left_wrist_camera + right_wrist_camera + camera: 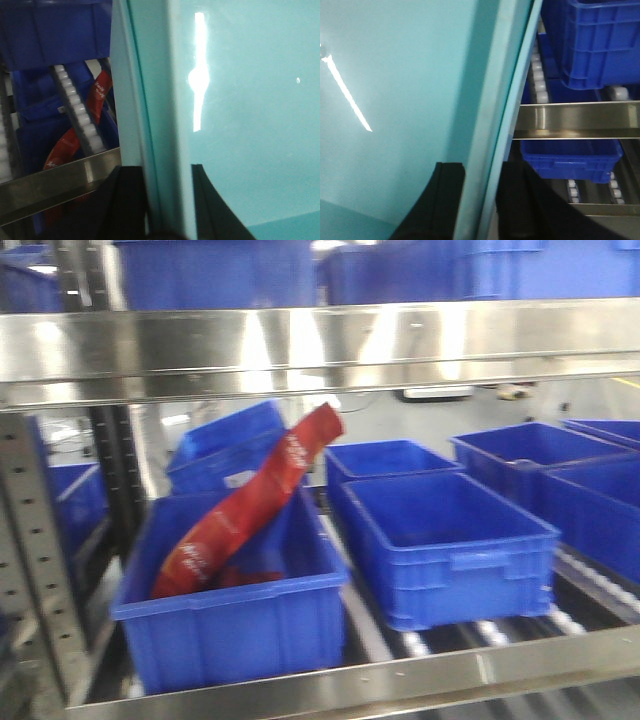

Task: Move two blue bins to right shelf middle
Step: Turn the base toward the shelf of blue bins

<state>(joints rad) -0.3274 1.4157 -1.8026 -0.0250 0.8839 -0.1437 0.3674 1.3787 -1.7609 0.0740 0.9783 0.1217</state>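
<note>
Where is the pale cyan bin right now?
Held between both arms: left gripper clamps its left wall, right gripper its right wall, before the shelf.

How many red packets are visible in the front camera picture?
1. The red packet leans tilted in the front-left dark blue bin on the shelf; more red beneath it may be another packet, unclear.

Front view is soft overall, motion blur — bin edges smeared, worst on the red bag [250,505] and the left upright. The steel shelf beam [320,345] is blown out in vertical white glare bands; overhead light, background past the shelf washed out. Left wrist view: a hard vertical specular streak on the pale cyan bin wall [240,100], the dark fingers [125,205] underexposed and out of focus. Right wrist view: a thin diagonal glare line on the cyan wall [395,100], steel rail [580,120] mildly reflective — foreground black, blurred.
</note>
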